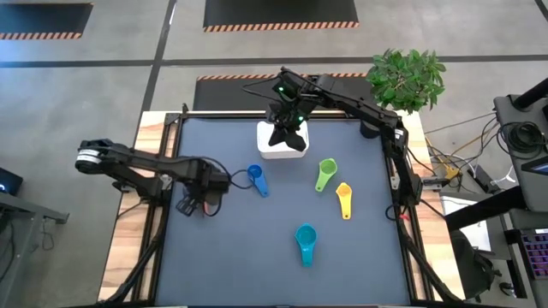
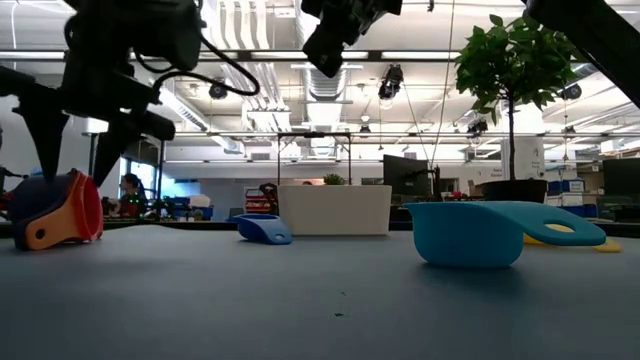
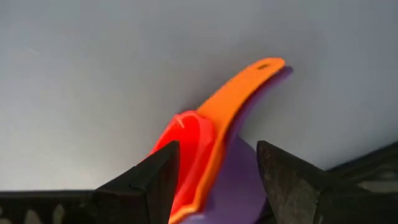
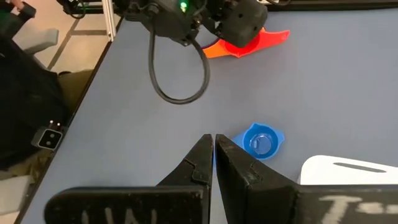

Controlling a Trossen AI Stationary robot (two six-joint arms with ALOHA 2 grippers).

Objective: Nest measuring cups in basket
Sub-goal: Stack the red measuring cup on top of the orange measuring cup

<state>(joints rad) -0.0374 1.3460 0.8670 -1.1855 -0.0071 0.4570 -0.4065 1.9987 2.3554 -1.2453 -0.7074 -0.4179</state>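
The left hand (image 3: 214,180) stood spread around the nested red, orange and purple cups (image 3: 211,149) – handles pointing away; the right hand (image 4: 213,155), pressed together, hovered over the basket (image 1: 282,142)

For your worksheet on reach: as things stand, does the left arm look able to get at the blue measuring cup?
Probably yes. The blue measuring cup lies on open table just beyond the left tool, whose fingers stand open by the nested orange, red and purple cups; nothing lies between.
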